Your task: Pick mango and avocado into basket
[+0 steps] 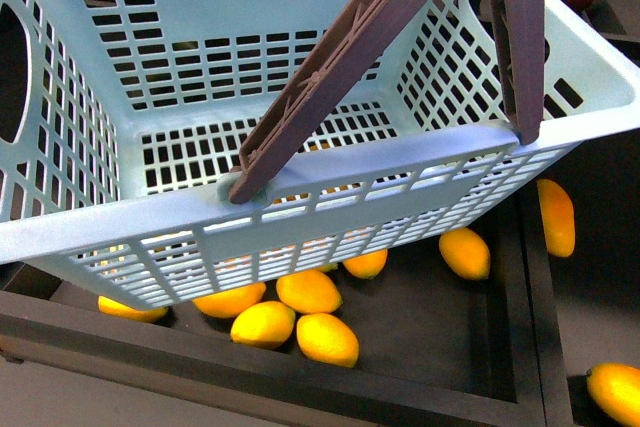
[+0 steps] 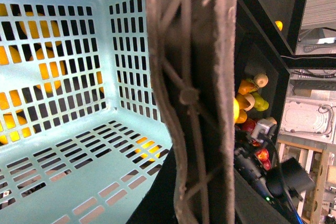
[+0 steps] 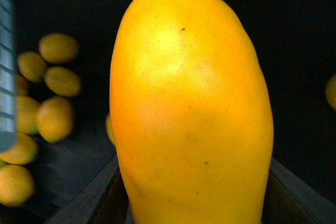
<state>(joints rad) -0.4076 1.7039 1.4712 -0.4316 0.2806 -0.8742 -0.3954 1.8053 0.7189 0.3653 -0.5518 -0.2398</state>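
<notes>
The turquoise basket (image 1: 330,172) hangs tilted and fills most of the front view; its slotted floor (image 2: 63,182) carries nothing. Its two brown-grey handles (image 1: 350,57) rise towards each other. My left gripper (image 2: 194,195) is shut on a handle (image 2: 191,93), which runs straight through the left wrist view. My right gripper (image 3: 194,205) is shut on a large yellow-orange mango (image 3: 191,108) that fills the right wrist view, with a dark finger (image 3: 97,198) on each side of it. Neither arm appears in the front view. The avocado is out of view.
Below the basket a black bin (image 1: 440,347) holds several loose mangoes (image 1: 310,292), also blurred in the right wrist view (image 3: 55,82). One mango (image 1: 556,217) lies by the bin's right divider, another (image 1: 615,392) at the lower right. Mixed fruits (image 2: 252,100) sit in a black compartment.
</notes>
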